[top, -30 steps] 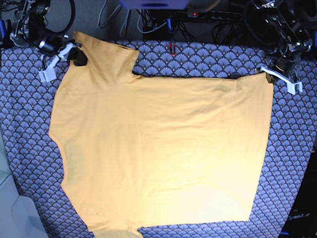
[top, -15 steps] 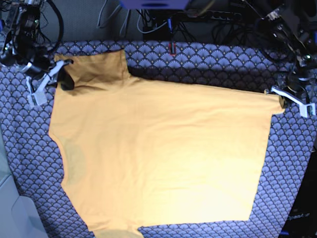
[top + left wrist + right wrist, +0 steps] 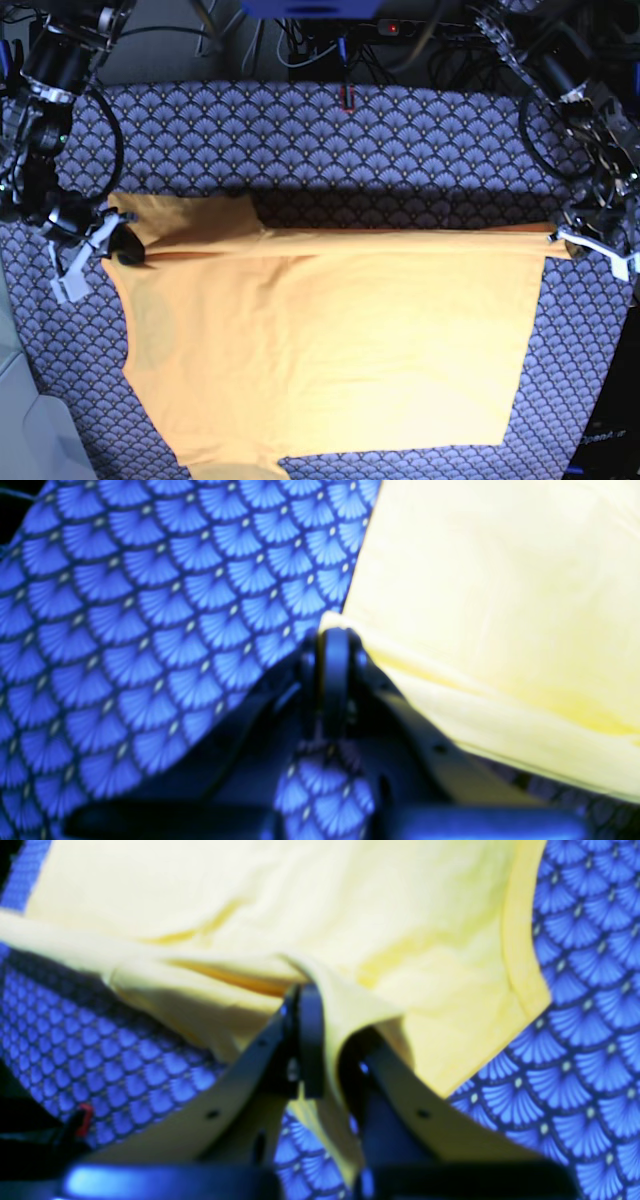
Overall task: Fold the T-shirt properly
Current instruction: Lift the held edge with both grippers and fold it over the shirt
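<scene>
Both end effectors, left end effector [image 3: 570, 234] and right end effector [image 3: 112, 243], are gripping the plain yellow-orange cotton T-shirt [image 3: 330, 340], folding its far edge over; most folds are remaining.

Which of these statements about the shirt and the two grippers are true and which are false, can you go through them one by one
1. The left gripper is shut on a corner of the T-shirt. True.
2. The right gripper is open and clear of the fabric. False: it is clamped on the T-shirt near a sleeve.
3. The T-shirt lies on the scallop-patterned cloth. True.
4. The T-shirt carries a large print. False: it is plain yellow-orange.
5. Both grippers hold the same far edge of the shirt. True.
</scene>
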`<state>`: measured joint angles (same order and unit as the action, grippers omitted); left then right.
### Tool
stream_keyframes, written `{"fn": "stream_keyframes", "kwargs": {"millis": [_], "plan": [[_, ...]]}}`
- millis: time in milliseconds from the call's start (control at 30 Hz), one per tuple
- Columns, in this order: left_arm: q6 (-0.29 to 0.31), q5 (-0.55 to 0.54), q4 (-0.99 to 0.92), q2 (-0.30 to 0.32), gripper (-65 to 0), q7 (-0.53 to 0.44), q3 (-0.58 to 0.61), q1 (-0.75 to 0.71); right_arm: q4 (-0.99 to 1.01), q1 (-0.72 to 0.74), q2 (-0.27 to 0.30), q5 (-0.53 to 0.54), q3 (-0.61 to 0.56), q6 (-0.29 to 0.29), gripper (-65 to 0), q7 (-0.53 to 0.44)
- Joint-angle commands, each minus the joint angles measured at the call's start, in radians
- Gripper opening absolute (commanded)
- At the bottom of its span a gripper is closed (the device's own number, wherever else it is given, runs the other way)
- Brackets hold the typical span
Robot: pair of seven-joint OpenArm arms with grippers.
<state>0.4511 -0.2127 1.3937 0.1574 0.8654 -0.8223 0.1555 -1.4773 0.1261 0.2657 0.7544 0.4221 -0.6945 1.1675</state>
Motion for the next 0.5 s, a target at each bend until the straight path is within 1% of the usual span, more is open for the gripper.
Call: {"fn": "stream_keyframes", "kwargs": {"millis": [0,100,233,367,467], "plan": [[-0.004,-0.011,0.003,0.026,-65.0,-0.028,0.021,0.04,0.01,0.045,0.025,0.006,-0.012,-0.004,-65.0,-0.037],[-0.004,-0.011,-0.041,0.04,-65.0,-0.036,0.073,0.08,0.077,0.088,0.047,-0.008,-0.055,-0.004,-65.0,-0.091],[-0.008,-0.011,-0.076,0.047,-65.0,-0.039,0.146,0.125,0.137,0.145,0.08,-0.008,-0.095,-0.004,-65.0,-0.106],[-0.062,-0.011,-0.118,0.067,-65.0,-0.045,0.192,0.169,0.182,0.202,0.086,-0.011,-0.095,-0.004,-65.0,-0.106],[-0.071,-0.011,-0.141,0.069,-65.0,-0.096,0.235,0.189,0.22,0.255,0.083,-0.072,-0.095,-0.004,-65.0,-0.106]]}}
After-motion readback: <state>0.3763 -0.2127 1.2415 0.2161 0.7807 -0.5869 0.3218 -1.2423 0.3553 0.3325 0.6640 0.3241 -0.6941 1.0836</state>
